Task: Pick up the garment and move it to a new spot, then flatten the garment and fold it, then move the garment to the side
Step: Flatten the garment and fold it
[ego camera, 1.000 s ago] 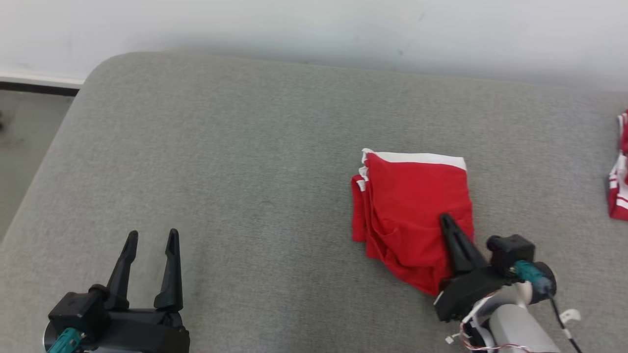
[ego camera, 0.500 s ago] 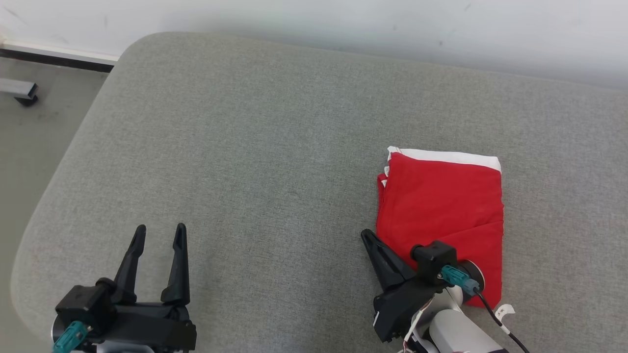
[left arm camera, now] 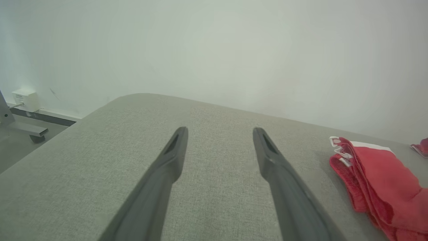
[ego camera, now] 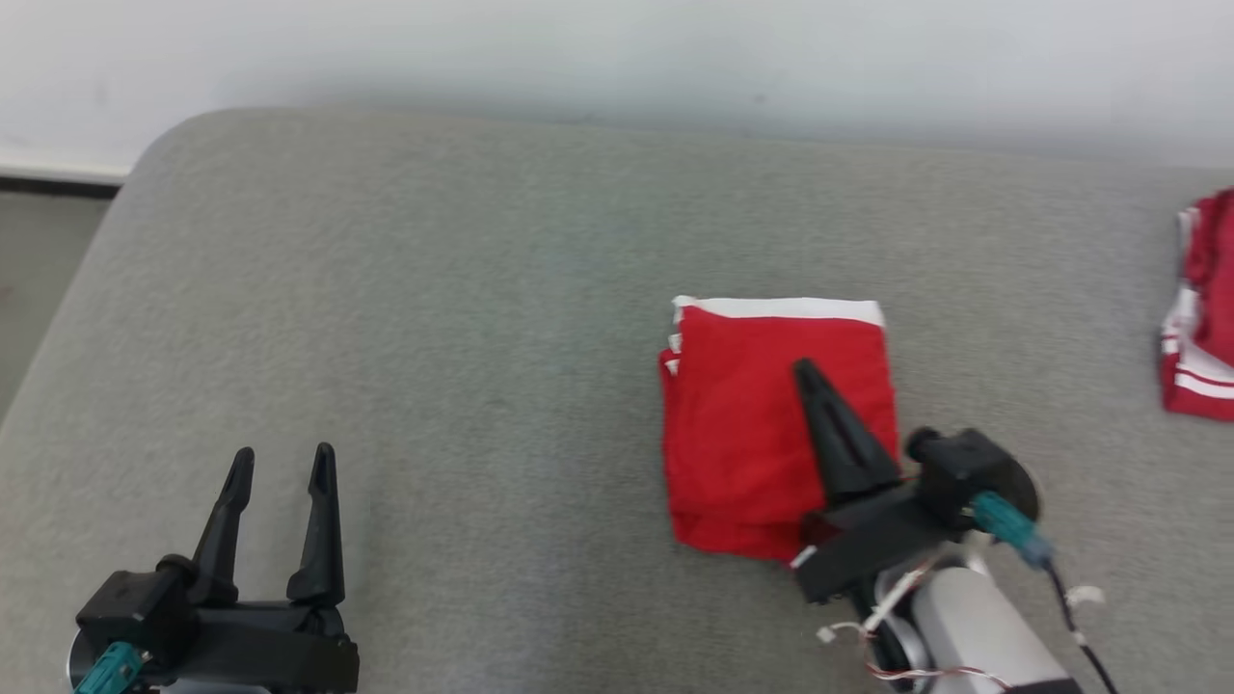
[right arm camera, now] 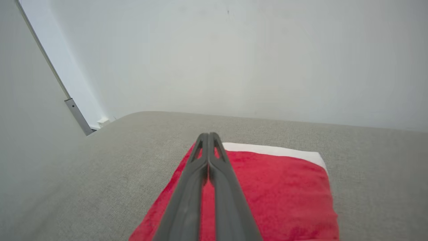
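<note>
Two hands work over the grey cushion [ego camera: 482, 289]. Near its front-left corner the left hand [ego camera: 281, 453] hovers with fingers spread wide and nothing between them. Right of the cushion's middle lies the red garment [ego camera: 742, 434], already folded into a neat rectangle with a white band along its far edge. The right hand [ego camera: 802, 368] points across it, fingers pressed together and holding no cloth; whether it touches the fabric I cannot tell. At the right edge sits another red-and-white garment [ego camera: 1200, 318]. Flattening and folding look done; probably only the move aside remains.
</note>
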